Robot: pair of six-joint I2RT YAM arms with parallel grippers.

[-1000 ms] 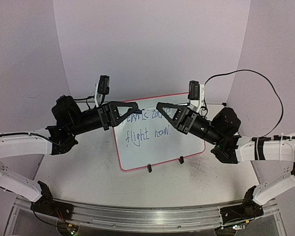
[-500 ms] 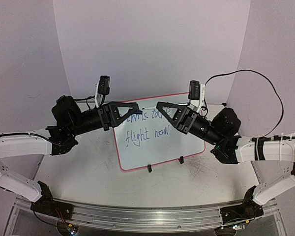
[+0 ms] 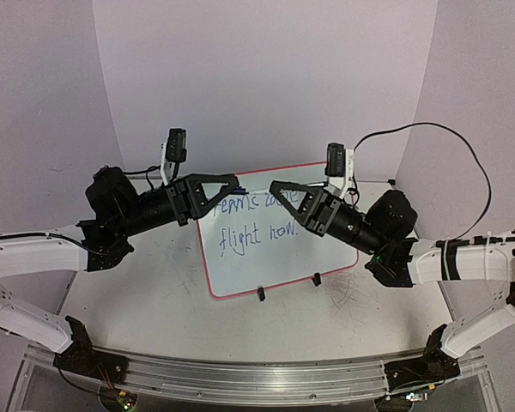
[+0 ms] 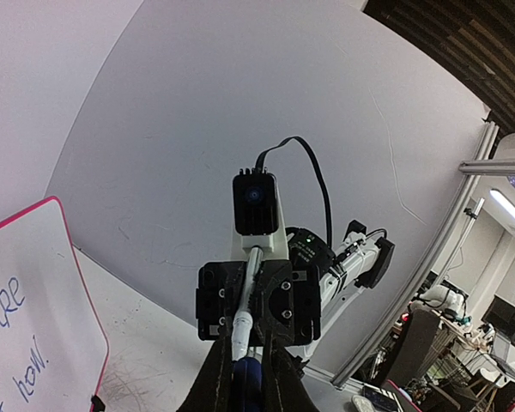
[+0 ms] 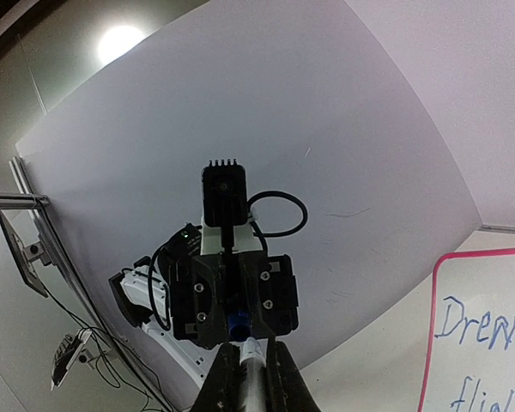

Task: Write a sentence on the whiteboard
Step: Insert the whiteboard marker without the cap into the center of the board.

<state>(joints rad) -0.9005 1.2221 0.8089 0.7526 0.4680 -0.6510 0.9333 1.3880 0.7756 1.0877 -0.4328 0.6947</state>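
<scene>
Clenched: left gripper (image 3: 237, 178) on cap (image 4: 246, 378), right gripper (image 3: 272, 184) on marker (image 5: 249, 356), over far edge of whiteboard (image 3: 275, 262). Probably capping, with writing (image 3: 257, 233) done; needs a straight push.

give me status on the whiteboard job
Both shut: left hand on the blue end of the marker, right hand on its white barrel. The whiteboard carries two lines of blue writing. Both hands hang over the top line, partly hiding it.
</scene>
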